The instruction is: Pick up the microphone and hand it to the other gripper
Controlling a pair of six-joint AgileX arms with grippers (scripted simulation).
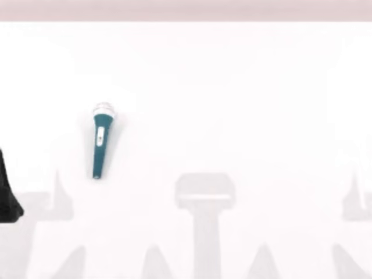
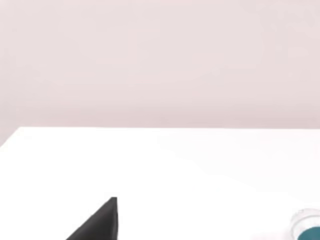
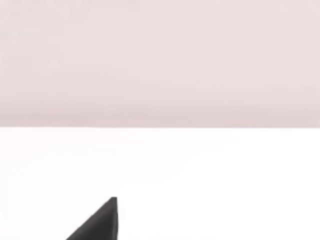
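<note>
The microphone [image 1: 102, 141] lies flat on the white table at the left. Its silver-white mesh head points to the far side and its teal handle to the near side, with the white switch facing up. My left gripper [image 1: 8, 195] is a black shape at the table's left edge, nearer than the microphone and apart from it. In the left wrist view one black finger [image 2: 102, 225] shows with nothing against its inner edge, and the microphone's head [image 2: 306, 227] sits at the picture's corner. The right gripper is out of the top view. Its wrist view shows one black finger [image 3: 102, 225] over bare table.
The table's far edge [image 1: 186, 22] meets a pale pink wall. Grey shadows of the arms and the camera stand [image 1: 204, 197] fall along the near side of the table.
</note>
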